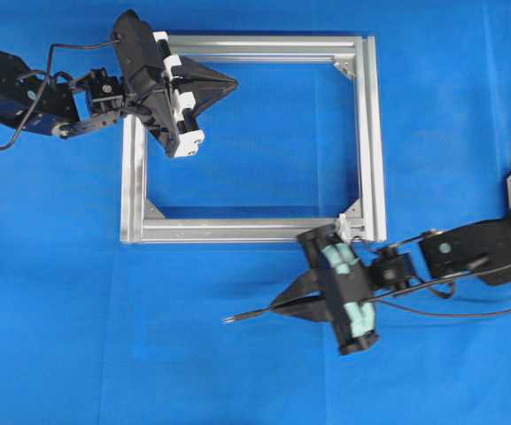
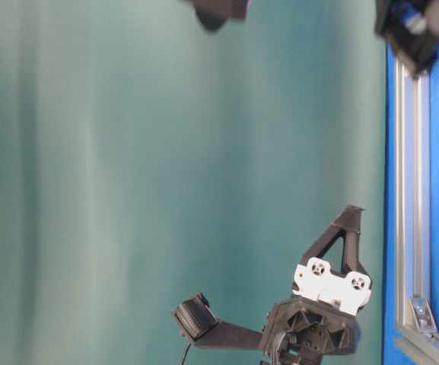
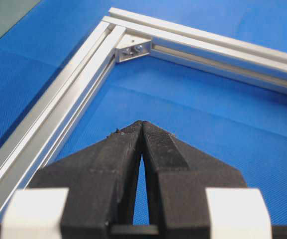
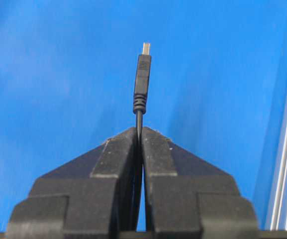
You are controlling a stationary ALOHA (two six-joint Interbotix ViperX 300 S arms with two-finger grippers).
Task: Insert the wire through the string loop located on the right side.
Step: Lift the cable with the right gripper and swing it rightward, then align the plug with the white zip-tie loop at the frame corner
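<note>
The wire [image 4: 142,84] sits clamped in the right gripper [image 1: 283,305], plug poking out ready to thread the string loop [image 1: 344,228], while the left gripper [image 1: 230,84], pressed together on nothing, waits above the frame [image 1: 370,133].

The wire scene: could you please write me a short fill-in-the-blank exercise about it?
1. The right gripper is shut on the ____.
2. The left gripper is shut and holds ____.
3. The wire ends in a small ____ that sticks out past the right gripper.
4. In the overhead view, the silver frame lies on a ____ table cover.

Missing words: wire; nothing; plug; blue
</note>
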